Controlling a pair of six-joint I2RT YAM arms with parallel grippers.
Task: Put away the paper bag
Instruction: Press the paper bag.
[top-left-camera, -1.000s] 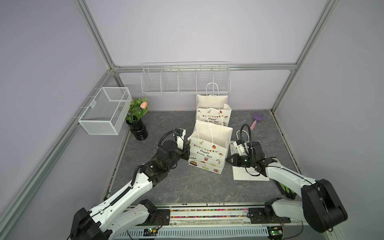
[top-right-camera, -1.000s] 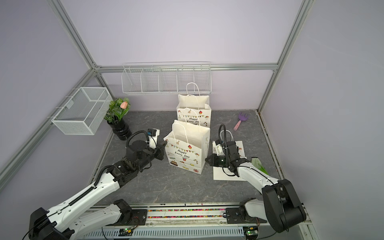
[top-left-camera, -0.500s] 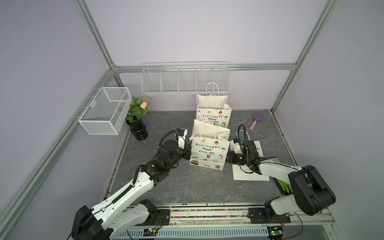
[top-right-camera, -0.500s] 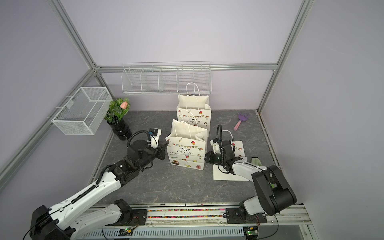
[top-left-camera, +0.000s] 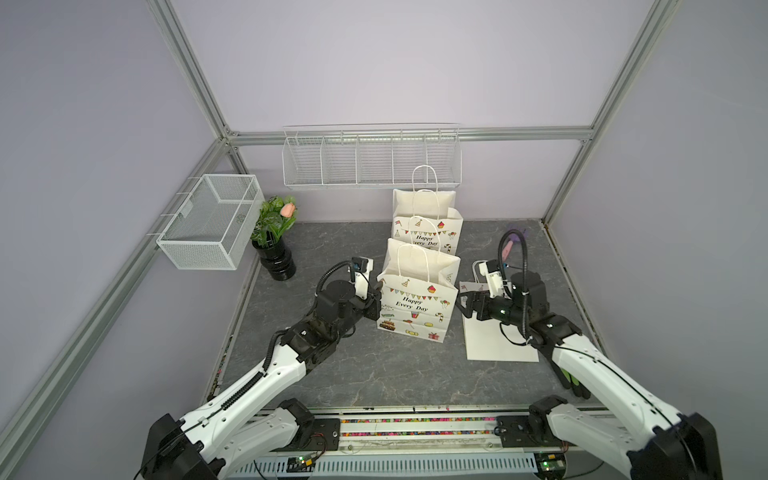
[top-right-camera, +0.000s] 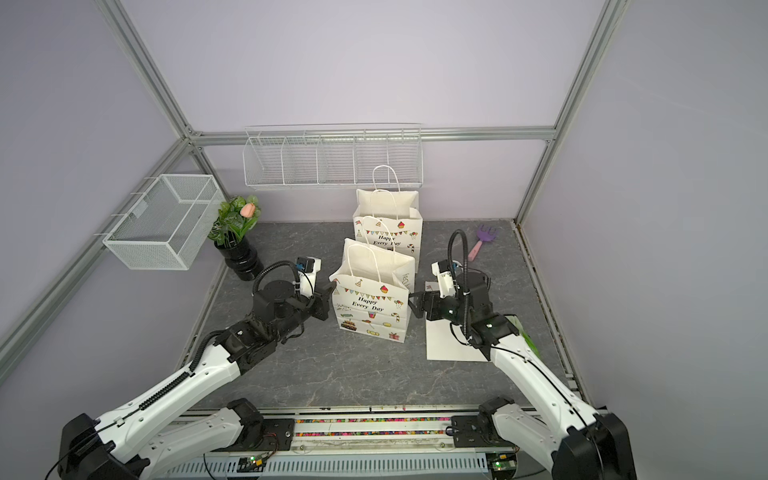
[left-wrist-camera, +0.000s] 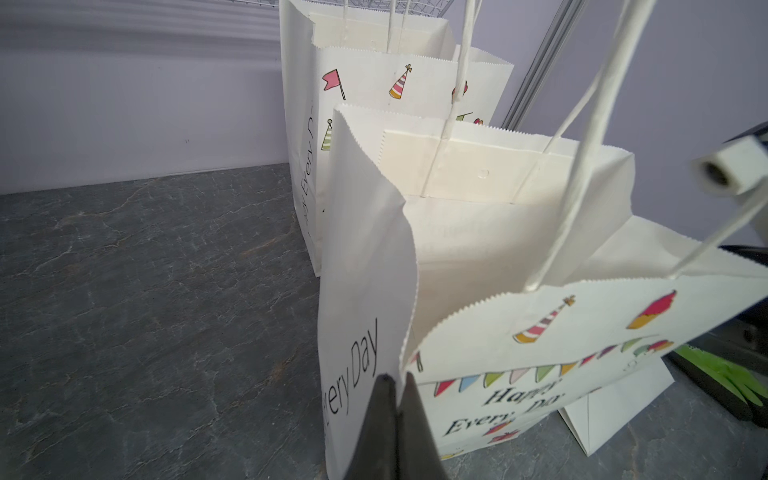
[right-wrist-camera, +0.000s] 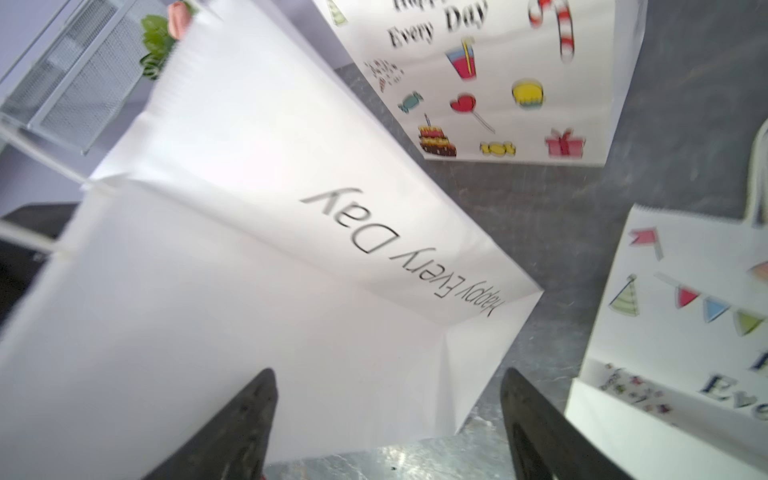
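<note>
Your paper bag (top-left-camera: 415, 305) stands upright and open on the gray tabletop (top-left-camera: 353, 374), right between your two end effectors. It is white, with little party pictures and the words "Happy Every Day" on its front. Its string handles stick up.

Your left end effector (top-left-camera: 377, 298) is clenched on the paper bag. In the left wrist view its dark fingertips (left-wrist-camera: 384, 399) pinch the bag's folded corner edge.

Your right end effector (top-left-camera: 460, 306) is released. In the right wrist view its fingers (right-wrist-camera: 245, 415) are spread wide, and the bag's side wall is right in front of them. In both top views it sits just beside the bag. You cannot tell if it touches the paper.

A flat bag (top-left-camera: 486, 349) lies on the tabletop under your right end effector.

A second bag (top-left-camera: 428, 232) just like yours stands past the paper bag, farther from both end effectors.

A purple fork (top-right-camera: 484, 239) lies far beyond your right end effector, near the back corner.

A flower pot (top-left-camera: 277, 264) stands off to the outer side of your left end effector. A mesh basket (top-left-camera: 199, 245) hangs above it.

A wire rack (top-left-camera: 370, 166) hangs on the back wall, high above both end effectors.
</note>
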